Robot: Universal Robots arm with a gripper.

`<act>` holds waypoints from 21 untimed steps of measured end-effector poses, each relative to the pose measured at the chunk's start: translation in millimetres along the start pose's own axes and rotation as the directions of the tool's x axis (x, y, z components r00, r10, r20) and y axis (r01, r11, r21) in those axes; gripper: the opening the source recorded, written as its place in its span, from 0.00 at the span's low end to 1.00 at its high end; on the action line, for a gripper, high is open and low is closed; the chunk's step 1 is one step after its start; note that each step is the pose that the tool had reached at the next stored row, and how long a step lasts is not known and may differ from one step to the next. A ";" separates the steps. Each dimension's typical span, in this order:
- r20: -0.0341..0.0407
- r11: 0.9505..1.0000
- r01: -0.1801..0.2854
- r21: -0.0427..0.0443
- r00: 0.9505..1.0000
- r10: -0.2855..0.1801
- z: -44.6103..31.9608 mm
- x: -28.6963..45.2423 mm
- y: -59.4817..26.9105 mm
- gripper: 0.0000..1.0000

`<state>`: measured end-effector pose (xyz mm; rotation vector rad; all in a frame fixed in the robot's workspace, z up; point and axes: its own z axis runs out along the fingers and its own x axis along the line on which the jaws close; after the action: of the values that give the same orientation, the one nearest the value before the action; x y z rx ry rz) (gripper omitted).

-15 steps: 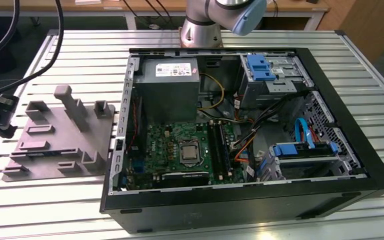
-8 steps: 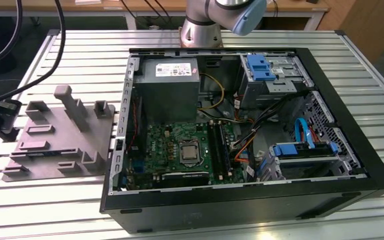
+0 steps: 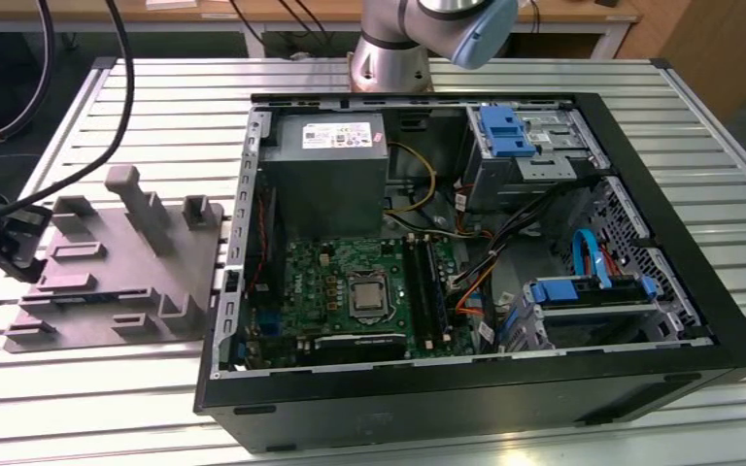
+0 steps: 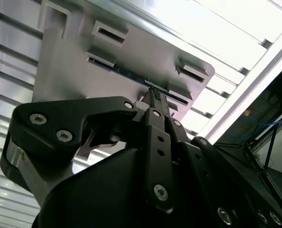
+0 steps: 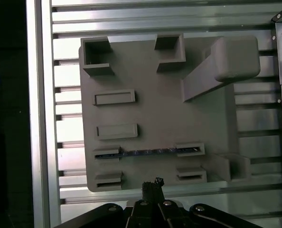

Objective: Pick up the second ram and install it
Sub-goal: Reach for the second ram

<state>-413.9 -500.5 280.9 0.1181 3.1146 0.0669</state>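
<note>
Holder block (image 3: 114, 262) on the exterior view's left carries the second ram (image 5: 153, 152), standing on edge between two of its slots, untouched. Gripper (image 5: 153, 183) hovers just beside the block's edge, near the stick but apart from it, claw clenched on nothing. Open computer case (image 3: 477, 398) lies to the exterior view's right; pickup and installation both look left to do

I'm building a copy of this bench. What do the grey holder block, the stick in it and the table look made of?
The grey holder block: matte plastic, perhaps printed; even dull grey, no glare. The stick: dark circuit board, seen edge-on in its slot. The table: bare metal, likely aluminium; silvery grooved slats with sheen.
</note>
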 end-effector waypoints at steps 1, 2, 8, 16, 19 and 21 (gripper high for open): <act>0.000 1.000 0.000 0.000 1.000 0.000 0.7 0.0 0.0 0.11; 0.000 1.000 0.000 0.000 1.000 0.000 0.6 0.0 0.0 0.11; 0.000 1.000 0.000 0.000 1.000 0.000 0.8 0.0 0.0 0.11; 0.000 1.000 0.000 0.002 1.000 0.000 9.6 0.2 -0.4 0.11; 0.000 1.000 0.000 0.005 1.000 0.000 15.1 0.1 -0.6 0.11; 0.000 1.000 0.000 0.006 1.000 0.000 18.8 0.1 -0.8 0.11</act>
<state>-413.5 -500.5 262.2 0.1180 3.1146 0.0571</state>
